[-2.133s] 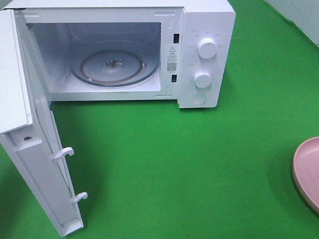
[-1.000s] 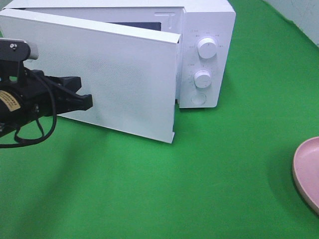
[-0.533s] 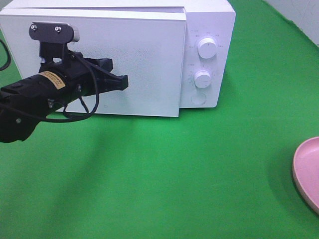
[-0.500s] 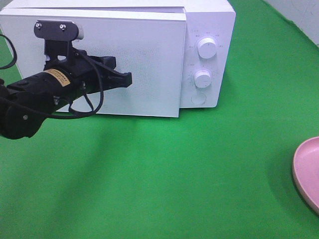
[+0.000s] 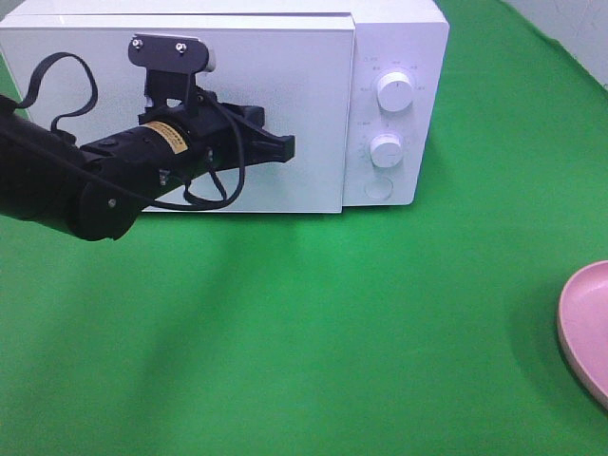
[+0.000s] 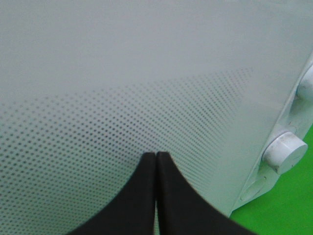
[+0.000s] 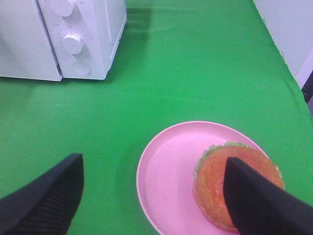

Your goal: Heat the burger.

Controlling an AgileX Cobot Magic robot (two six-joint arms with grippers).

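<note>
The burger (image 7: 234, 188), with its orange-brown bun and green lettuce frill, lies on the right side of the pink plate (image 7: 166, 181) in the right wrist view. My right gripper (image 7: 151, 164) hangs open above the plate, its fingers apart on either side and touching nothing. The exterior view shows only the plate's rim (image 5: 581, 328) at the right edge, with the burger out of frame. The white microwave (image 5: 408, 38) stands at the back with its door (image 5: 285, 76) closed. My left gripper (image 5: 283, 149) is shut, its tips (image 6: 155, 156) against the door's dotted front.
The microwave's panel carries two round dials (image 5: 394, 92) (image 5: 386, 150) and a round button (image 5: 378, 188). A green cloth (image 5: 332, 332) covers the table between the microwave and the plate. The cloth's right edge (image 7: 279, 54) meets a pale wall.
The microwave door has swung from wide open to closed. My left gripper, shut, followed the door and slid right across its front. The plate has not moved.
</note>
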